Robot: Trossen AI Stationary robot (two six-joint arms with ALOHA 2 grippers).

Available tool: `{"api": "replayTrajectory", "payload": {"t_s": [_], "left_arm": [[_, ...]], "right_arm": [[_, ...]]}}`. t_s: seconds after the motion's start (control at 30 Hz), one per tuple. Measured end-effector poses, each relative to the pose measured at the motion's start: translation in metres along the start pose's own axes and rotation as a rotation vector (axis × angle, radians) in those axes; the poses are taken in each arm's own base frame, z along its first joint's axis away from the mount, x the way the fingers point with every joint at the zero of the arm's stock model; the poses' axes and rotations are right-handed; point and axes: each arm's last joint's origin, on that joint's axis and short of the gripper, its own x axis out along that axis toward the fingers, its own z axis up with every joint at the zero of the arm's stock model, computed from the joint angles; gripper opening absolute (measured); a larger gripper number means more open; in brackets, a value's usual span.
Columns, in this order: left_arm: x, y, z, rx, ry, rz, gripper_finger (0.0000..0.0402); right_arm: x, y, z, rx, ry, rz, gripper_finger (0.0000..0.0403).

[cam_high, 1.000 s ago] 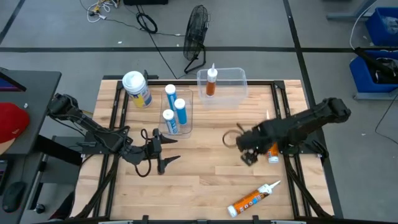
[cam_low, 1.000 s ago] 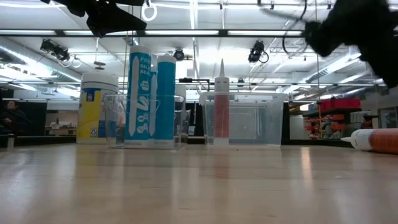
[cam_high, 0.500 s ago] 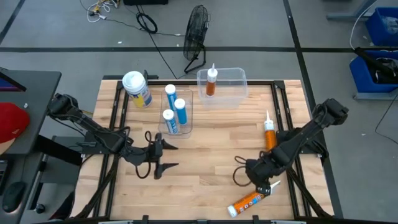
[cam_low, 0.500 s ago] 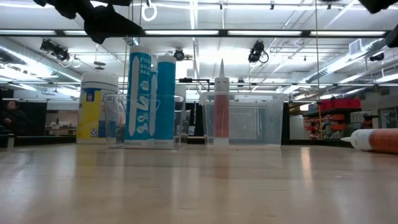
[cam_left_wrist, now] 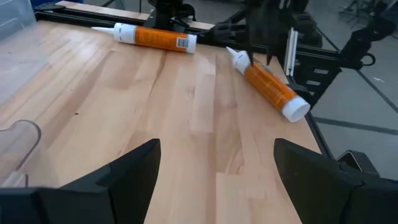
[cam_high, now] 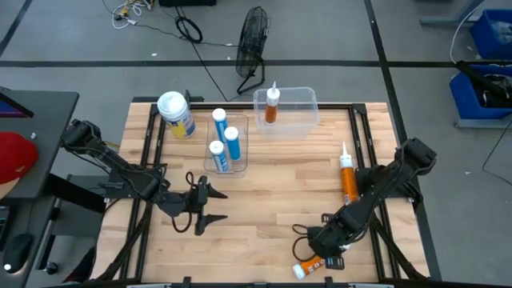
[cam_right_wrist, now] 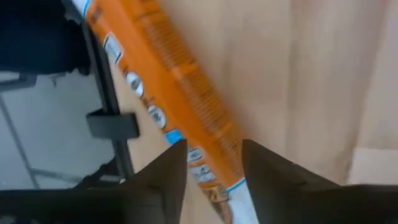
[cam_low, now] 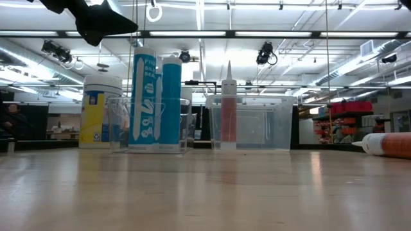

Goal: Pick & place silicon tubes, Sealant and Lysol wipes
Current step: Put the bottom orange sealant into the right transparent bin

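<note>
Starting at your left on the light wooden table (cam_high: 264,192), the left gripper (cam_high: 202,210) hangs above the boards with its jaws spread wide and nothing between them. Behind it, near the far left corner, the Lysol wipes canister (cam_high: 177,114), stout with a round white lid and a yellow-and-blue label, stands upright on the table, just beside a clear plastic bin (cam_high: 225,144). Three slim blue silicone tubes with white caps (cam_high: 225,140) stand in that bin. Move right along the far edge and you see a second clear plastic bin (cam_high: 290,110) with one orange sealant tube with a white nozzle (cam_high: 272,105) upright in its left part. Further right, another orange sealant tube (cam_high: 347,175) lies flat near the right edge. At the near right, the right gripper (cam_high: 324,250) is down over a third orange sealant tube (cam_high: 310,266) lying on the boards; its fingers straddle the tube's body at a narrow gap, and you cannot tell whether they press on it yet.
</note>
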Motion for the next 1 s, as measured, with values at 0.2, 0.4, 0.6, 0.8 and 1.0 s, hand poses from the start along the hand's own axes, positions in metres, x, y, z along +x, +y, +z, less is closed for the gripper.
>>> {"api": "replayTrajectory", "payload": {"t_s": [0.2, 0.4, 0.6, 0.8, 1.0], "left_arm": [[0.0, 0.001, -0.003, 0.018, 0.029, 0.012, 0.0318], [0.0, 0.003, -0.006, 0.033, 0.056, 0.025, 0.0319], [0.0, 0.003, -0.006, 0.054, 0.06, 0.026, 0.0319], [0.0, 0.003, -0.006, 0.069, 0.06, 0.025, 0.0319], [0.0, 0.003, -0.006, 0.072, 0.06, 0.025, 0.0319]], "right_arm": [[-0.007, 0.016, 0.011, -0.051, -0.085, 0.108, 0.0094], [-0.034, 0.032, 0.027, -0.034, -0.231, 0.113, 0.0046], [-0.043, 0.039, 0.037, 0.065, -0.341, 0.163, 0.0029], [-0.047, 0.031, 0.046, 0.136, -0.299, 0.203, 0.0025], [-0.046, 0.036, 0.042, -0.073, -0.26, 0.243, 0.003]]}}
